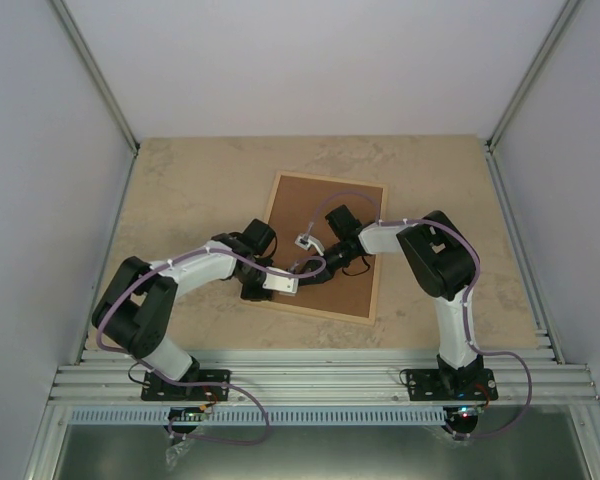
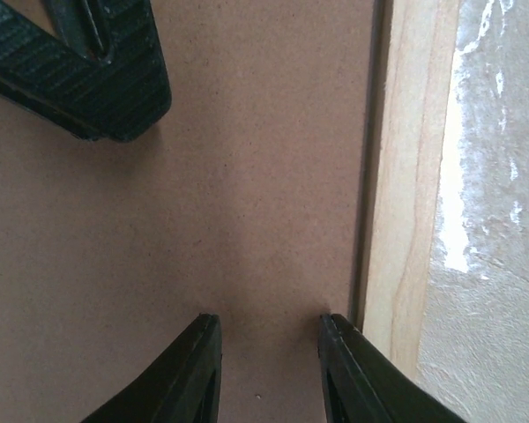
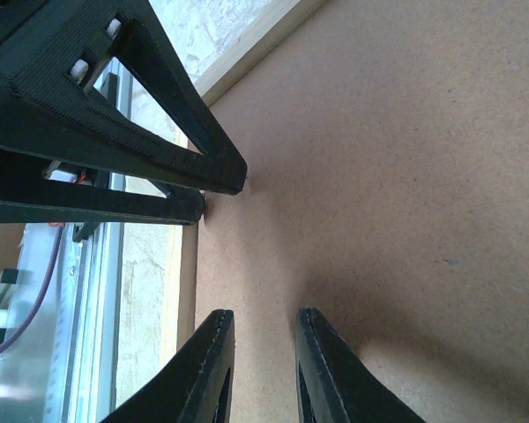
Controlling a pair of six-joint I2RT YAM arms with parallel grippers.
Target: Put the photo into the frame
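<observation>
The left gripper (image 2: 269, 330) hangs close over the brown backing panel (image 2: 247, 220). Its two fingers are partly spread with nothing between them, only bare fibreboard showing through the gap. Just beside its outer finger runs a pale wooden slat of the frame (image 2: 406, 220), and past that slat lies the mottled table (image 2: 498, 264). Ahead of it and off to the other side, the right gripper (image 3: 264, 317) slants low over the same panel. Its fingers are a narrower gap apart and also pinch nothing, and the two tools come near each other over one corner region of the frame. The photo does not show in any view. It may lie beneath the panel, but that cannot be told from here. As a paper print it would likely be light, limp and easy to crease, and lying flat it would offer little to grip. A free edge or corner, pinched gently, looks like the best hold. The frame seems stiff but light, so it could slide on the table if pushed sideways, and holding down a slat with one tool while the other works seems wise. The panel sits recessed inside the slats and leaves only its edges to catch.
</observation>
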